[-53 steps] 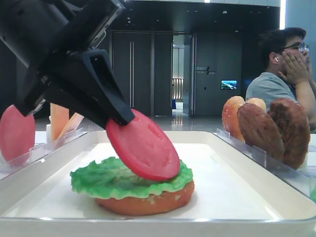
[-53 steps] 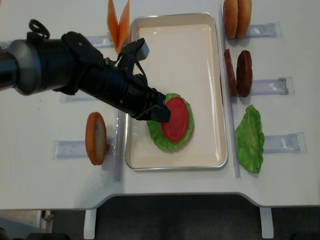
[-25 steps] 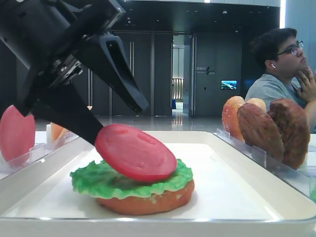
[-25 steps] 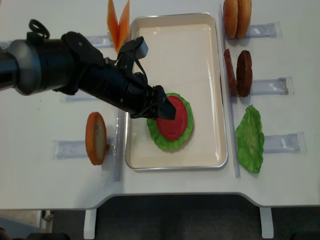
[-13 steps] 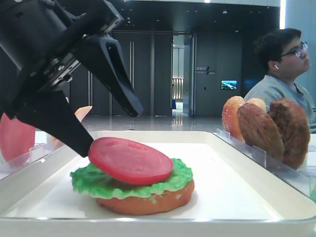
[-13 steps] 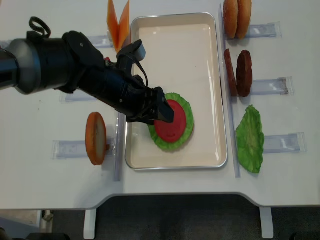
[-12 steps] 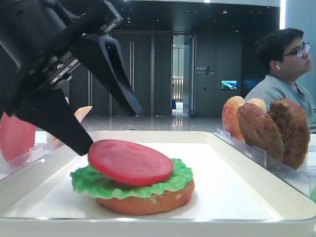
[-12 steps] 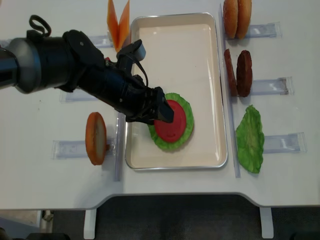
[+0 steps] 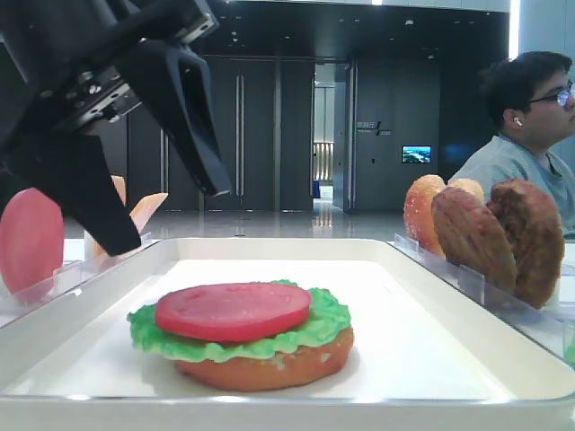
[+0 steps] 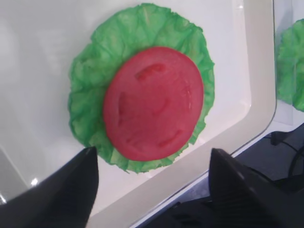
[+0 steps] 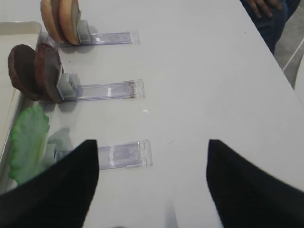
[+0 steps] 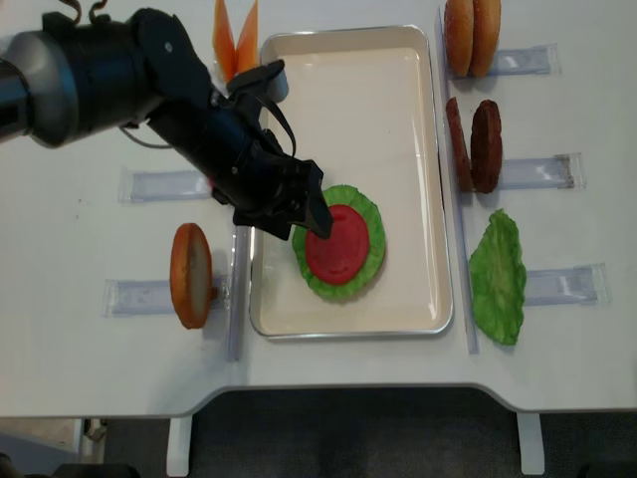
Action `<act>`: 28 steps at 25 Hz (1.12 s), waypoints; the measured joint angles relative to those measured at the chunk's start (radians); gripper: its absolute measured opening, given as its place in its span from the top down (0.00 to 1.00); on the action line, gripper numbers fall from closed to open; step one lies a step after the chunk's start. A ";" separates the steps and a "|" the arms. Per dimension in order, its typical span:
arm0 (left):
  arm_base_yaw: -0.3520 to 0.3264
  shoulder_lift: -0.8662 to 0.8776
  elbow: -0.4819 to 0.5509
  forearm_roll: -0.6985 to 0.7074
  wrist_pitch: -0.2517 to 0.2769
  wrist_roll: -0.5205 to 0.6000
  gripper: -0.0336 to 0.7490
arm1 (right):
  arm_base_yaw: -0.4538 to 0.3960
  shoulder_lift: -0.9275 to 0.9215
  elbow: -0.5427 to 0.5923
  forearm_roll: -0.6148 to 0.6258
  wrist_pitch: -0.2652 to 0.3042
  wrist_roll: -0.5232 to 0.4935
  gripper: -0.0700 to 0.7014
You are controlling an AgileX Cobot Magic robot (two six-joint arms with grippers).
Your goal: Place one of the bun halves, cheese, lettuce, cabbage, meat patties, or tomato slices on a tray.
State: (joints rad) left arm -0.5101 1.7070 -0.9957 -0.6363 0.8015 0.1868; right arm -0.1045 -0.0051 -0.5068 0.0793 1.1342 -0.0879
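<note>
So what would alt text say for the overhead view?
A tomato slice lies flat on lettuce in a white tray. The black left gripper hangs open beside it, holding nothing. Buns, patties, cheese and a second lettuce leaf wait in clear holders on the table.

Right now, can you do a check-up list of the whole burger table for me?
Surface: white table, no spills seen.
Job's things: tomato slice lies flat on lettuce and bun half in the tray; spare lettuce leaf, meat patties, buns and cheese wait outside.
Clutter: clear holders.
Grippers: left gripper open above the stack; right gripper open, empty.
Cables: black cable on the left arm.
Surroundings: seated person.
</note>
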 joint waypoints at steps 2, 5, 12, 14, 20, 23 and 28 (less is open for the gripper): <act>0.000 0.000 -0.031 0.041 0.036 -0.037 0.26 | 0.000 0.000 0.000 0.000 0.000 0.000 0.30; 0.000 0.000 -0.094 0.134 0.104 -0.110 0.26 | 0.000 0.000 0.000 0.000 0.000 0.000 0.30; 0.000 0.000 -0.269 0.390 0.324 -0.293 0.26 | 0.000 0.000 0.000 0.000 0.000 0.000 0.30; 0.000 0.000 -0.315 0.462 0.385 -0.333 0.26 | 0.000 0.000 0.000 0.000 0.000 0.000 0.30; 0.000 0.000 -0.388 0.559 0.410 -0.401 0.26 | 0.000 0.000 0.000 0.000 0.000 0.000 0.30; 0.000 0.000 -0.388 0.564 0.413 -0.407 0.26 | 0.000 0.000 0.000 0.000 0.000 0.000 0.30; 0.000 0.000 -0.388 0.612 0.413 -0.424 0.26 | 0.000 0.000 0.000 0.000 0.000 0.000 0.30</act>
State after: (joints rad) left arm -0.5101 1.7073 -1.3835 -0.0240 1.2148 -0.2377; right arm -0.1045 -0.0051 -0.5068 0.0793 1.1342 -0.0879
